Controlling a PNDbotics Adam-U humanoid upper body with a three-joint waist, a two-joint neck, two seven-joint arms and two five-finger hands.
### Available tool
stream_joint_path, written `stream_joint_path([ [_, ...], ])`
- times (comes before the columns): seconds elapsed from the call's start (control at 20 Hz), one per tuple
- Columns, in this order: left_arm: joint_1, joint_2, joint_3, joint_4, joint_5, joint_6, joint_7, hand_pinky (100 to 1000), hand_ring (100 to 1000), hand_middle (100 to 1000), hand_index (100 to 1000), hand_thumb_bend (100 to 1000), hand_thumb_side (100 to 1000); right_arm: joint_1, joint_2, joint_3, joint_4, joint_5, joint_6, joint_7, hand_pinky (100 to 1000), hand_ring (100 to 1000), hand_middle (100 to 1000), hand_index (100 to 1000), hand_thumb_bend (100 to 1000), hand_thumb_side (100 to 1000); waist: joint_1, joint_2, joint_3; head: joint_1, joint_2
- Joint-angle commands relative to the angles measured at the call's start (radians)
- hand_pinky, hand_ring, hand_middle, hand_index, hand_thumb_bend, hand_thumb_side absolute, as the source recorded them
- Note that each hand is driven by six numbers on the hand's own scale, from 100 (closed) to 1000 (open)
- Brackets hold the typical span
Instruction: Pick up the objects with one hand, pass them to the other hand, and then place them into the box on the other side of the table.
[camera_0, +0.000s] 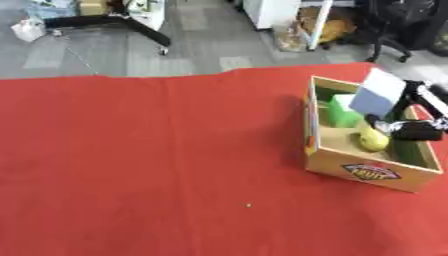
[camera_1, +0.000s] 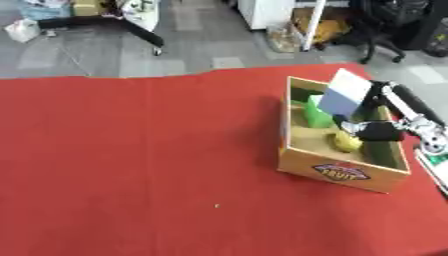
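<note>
A red cloth (camera_0: 157, 160) covers the table, its far edge meeting a grey tiled floor (camera_0: 201, 55) where a black stand (camera_0: 114, 22) on casters and a black office chair (camera_1: 394, 27) are parked. One cardboard box (camera_1: 337, 172), open-topped with a printed label on its near wall, sits on the right side of the cloth. Inside it lie one green block (camera_0: 343, 112) toward the far end and one yellow-green fruit (camera_0: 374, 140) nearer the front. A pale blue-white cube is tilted above the box's far right corner, against the robot's black right arm. The right hand (camera_1: 378, 131) is down inside the box just beside the fruit; whether its fingers are curled or straight cannot be told, nor whether it holds the cube. A single small pale speck (camera_0: 248, 204) lies on the cloth well apart from the box. The left hand shows in neither view.
</note>
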Motion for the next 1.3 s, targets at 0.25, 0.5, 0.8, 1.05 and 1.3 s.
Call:
stream_joint_path([
  [0.25,0.012,-0.015,0.032,-0.050,-0.020,0.008,0.023,732,761,716,801,461,764,-0.017,-0.051,-0.033,0.030,0.167,-0.032,0.003,707,508,444,914,540,544,-0.015,-0.039,0.005,-0.003,0.012],
  [0.5,0.017,-0.022,0.036,-0.052,-0.024,0.014,0.020,732,761,716,801,460,767,-0.008,-0.059,-0.042,0.029,0.250,-0.034,0.002,723,540,485,948,586,493,-0.015,-0.043,0.005,-0.001,0.015],
  [0.8,0.021,-0.026,0.037,-0.051,-0.023,0.018,0.013,733,764,717,802,457,766,0.006,-0.074,-0.064,0.027,0.288,-0.045,0.029,740,561,508,962,556,363,-0.012,-0.049,0.005,-0.001,0.015],
  [1.05,-0.019,0.005,0.057,-0.090,-0.077,-0.020,0.065,738,772,731,812,401,727,0.062,-0.082,-0.169,-0.139,0.157,-0.044,-0.274,737,534,470,847,307,489,-0.009,-0.050,0.000,0.024,0.015],
  [1.3,-0.174,0.102,0.051,-0.138,-0.199,-0.191,0.356,762,786,766,836,457,576,0.147,-0.128,-0.263,-0.512,-0.004,-0.080,-0.795,758,645,602,812,156,455,-0.002,-0.067,-0.008,0.057,0.034],
])
